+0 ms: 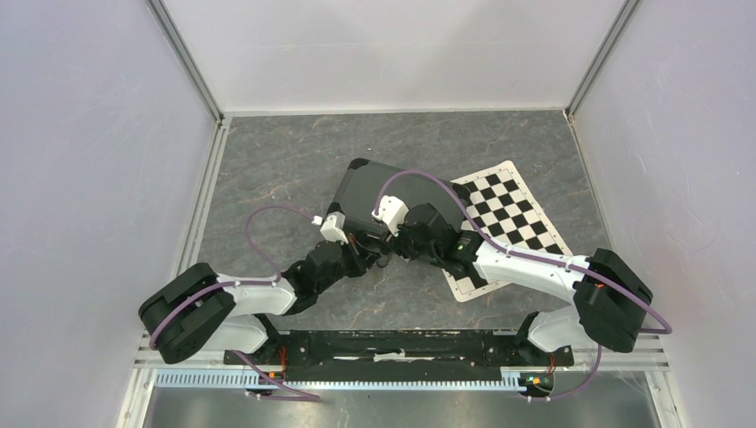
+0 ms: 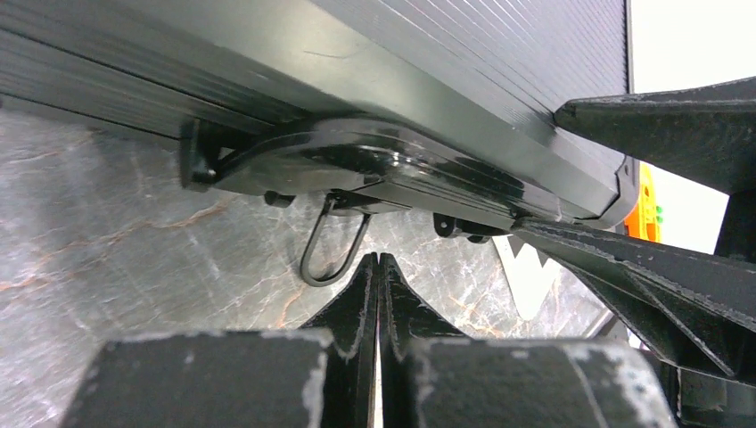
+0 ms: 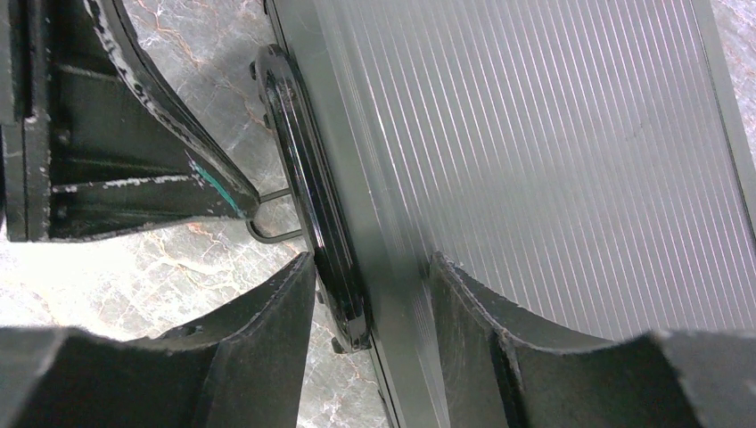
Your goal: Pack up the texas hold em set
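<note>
The black hard case (image 1: 374, 192) lies closed on the grey table, its ribbed lid (image 3: 553, 152) up and its glossy black handle (image 3: 308, 187) on the near edge. My left gripper (image 1: 364, 254) is shut and empty, its tips (image 2: 379, 263) just below the handle (image 2: 357, 165), beside a small wire loop (image 2: 332, 254). My right gripper (image 1: 406, 242) is open and its jaws stand astride the handle and the case's near edge (image 3: 373, 263), one finger on the table side, the other over the lid. Chips, cards, dice and marker are out of view.
The black-and-white checkered mat (image 1: 508, 214) lies partly under the case's right side. An orange object (image 2: 644, 205) shows past the case's corner. My two wrists are close together at the case's near edge. White walls enclose the table.
</note>
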Action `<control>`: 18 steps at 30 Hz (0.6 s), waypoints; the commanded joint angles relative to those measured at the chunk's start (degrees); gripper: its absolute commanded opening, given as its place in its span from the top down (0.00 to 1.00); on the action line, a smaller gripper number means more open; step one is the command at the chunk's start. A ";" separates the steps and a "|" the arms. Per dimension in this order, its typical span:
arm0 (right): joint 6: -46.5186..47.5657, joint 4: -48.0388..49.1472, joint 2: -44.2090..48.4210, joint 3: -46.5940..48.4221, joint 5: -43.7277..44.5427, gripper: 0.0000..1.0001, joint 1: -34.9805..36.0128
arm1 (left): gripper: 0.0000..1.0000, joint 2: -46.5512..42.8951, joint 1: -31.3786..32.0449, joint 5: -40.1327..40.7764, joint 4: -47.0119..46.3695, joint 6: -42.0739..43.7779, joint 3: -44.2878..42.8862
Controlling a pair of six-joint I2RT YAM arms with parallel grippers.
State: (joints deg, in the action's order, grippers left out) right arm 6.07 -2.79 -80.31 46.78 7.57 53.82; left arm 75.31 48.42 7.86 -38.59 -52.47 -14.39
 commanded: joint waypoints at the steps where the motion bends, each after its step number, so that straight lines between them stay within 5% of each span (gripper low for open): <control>1: -2.11 -8.72 -1.62 -2.75 -0.97 0.44 -0.74 | 0.98 -3.53 0.19 5.59 7.20 2.11 -0.93; 18: -2.12 -9.31 -3.91 -1.78 -0.23 0.45 -0.73 | 0.98 6.12 0.77 7.99 -3.57 8.42 -1.45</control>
State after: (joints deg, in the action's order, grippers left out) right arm 5.87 -2.68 -80.60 46.87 7.81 53.82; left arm 79.15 48.95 14.76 -35.44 -47.00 -14.50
